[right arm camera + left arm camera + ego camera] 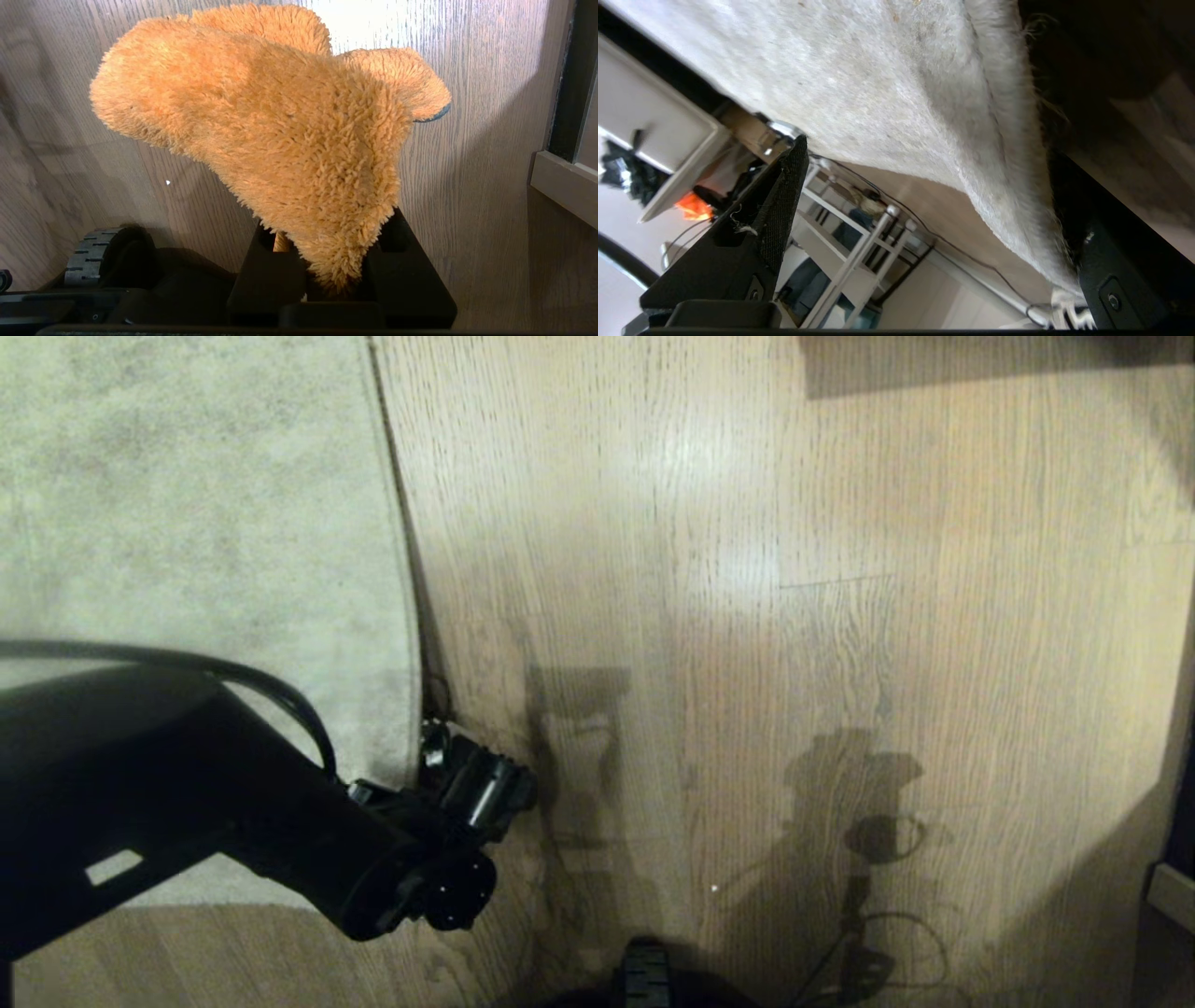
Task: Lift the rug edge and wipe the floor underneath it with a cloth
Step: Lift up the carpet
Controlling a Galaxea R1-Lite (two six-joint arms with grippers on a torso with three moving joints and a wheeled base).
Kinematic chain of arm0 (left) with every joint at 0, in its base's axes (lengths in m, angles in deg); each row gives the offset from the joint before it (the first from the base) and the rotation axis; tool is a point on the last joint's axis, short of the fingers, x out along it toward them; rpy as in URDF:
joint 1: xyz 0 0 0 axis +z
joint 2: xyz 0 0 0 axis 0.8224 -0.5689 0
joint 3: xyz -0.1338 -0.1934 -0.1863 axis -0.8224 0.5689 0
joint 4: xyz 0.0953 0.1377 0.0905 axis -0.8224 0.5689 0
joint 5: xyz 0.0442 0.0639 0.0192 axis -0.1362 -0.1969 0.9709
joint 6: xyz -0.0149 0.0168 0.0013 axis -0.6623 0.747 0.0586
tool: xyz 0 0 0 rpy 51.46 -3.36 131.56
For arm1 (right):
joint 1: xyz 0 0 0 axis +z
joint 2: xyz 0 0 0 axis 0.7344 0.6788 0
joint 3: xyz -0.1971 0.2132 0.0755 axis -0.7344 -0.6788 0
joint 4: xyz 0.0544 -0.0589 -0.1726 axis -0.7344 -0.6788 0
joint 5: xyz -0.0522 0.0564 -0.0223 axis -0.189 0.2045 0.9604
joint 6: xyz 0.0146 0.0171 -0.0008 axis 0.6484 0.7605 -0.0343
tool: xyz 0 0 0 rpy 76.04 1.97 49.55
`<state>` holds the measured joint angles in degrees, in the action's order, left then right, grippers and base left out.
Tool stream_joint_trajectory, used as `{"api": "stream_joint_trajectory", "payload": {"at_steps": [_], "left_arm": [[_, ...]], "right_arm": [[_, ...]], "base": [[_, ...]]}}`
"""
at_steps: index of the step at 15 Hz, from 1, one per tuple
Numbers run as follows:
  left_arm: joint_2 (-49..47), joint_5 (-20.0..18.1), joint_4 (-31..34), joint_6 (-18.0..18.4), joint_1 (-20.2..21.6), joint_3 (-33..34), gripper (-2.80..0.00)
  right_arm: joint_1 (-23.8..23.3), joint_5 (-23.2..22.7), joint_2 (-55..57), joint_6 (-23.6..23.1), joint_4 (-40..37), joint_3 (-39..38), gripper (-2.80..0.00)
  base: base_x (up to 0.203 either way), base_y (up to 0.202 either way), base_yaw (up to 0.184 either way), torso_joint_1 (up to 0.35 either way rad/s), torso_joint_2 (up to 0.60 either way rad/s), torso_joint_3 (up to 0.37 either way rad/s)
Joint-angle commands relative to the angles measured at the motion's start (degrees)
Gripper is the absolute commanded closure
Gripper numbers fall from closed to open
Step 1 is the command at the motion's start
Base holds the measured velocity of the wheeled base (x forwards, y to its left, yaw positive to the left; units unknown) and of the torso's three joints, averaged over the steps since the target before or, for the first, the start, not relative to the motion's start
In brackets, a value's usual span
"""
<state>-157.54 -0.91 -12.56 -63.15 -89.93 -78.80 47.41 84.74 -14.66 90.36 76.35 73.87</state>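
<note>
Two grippers: both are accounted for, one at the rug, one carrying the rag.
Left gripper: fingers are spread wide on either side of the bound hem of the pale grey-beige short-pile rug; nothing is pinched yet. In the head view it is placed low at the rug's hem, near the corner.
Right gripper: fingers are pressed together on a small orange-tan fuzzy cloth, which is held above the light brown wood-grain plank floor; this arm is not seen in the head view.
Done: cloth is in hand; left gripper is lined up with the hem.
Left: hem is judged still to be gripped and raised; floor beneath is judged unwiped.
Rug position: hem appears to lie flat or nearly so; a slight rise at the gripper cannot be ruled out.
Hidden: floor under the rug is covered; left fingertips are largely masked by the arm in the head view; contact between finger and hem cannot be confirmed.
</note>
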Motion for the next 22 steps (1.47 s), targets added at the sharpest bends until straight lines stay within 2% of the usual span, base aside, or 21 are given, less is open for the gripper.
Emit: {"api": "stream_joint_trajectory", "payload": {"at_steps": [1,6,9,16,17,22], "left_arm": [[-2.75,1.6,-2.35,0.0,-1.08,0.17,-2.8],[-3.12,2.51,-9.56,0.0,-2.36,8.19,-2.8],[-4.56,3.63,-15.96,0.0,-2.65,12.91,-2.8],[-7.56,3.64,-22.08,0.11,-1.98,16.07,-2.8],[-7.85,3.64,-22.38,0.18,-1.87,16.07,0.0],[-8.12,3.55,-22.38,0.35,-1.78,15.89,0.0]], "right_arm": [[0.02,0.03,0.07,0.01,0.0,0.0,0.0],[0.02,0.03,0.07,0.01,0.0,0.0,0.0],[0.02,0.03,0.07,0.01,0.0,0.0,0.0],[0.02,0.03,0.07,0.01,0.0,0.0,0.0],[0.02,0.03,0.07,0.01,0.0,0.0,0.0],[0.02,0.03,0.07,0.01,0.0,0.0,0.0]], "base": [[0.0,0.0,0.0,0.0,0.0,0.0],[0.0,0.0,0.0,0.0,0.0,0.0],[0.0,0.0,0.0,0.0,0.0,0.0],[0.0,0.0,0.0,0.0,0.0,0.0],[0.0,0.0,0.0,0.0,0.0,0.0],[0.0,0.0,0.0,0.0,0.0,0.0]]}}
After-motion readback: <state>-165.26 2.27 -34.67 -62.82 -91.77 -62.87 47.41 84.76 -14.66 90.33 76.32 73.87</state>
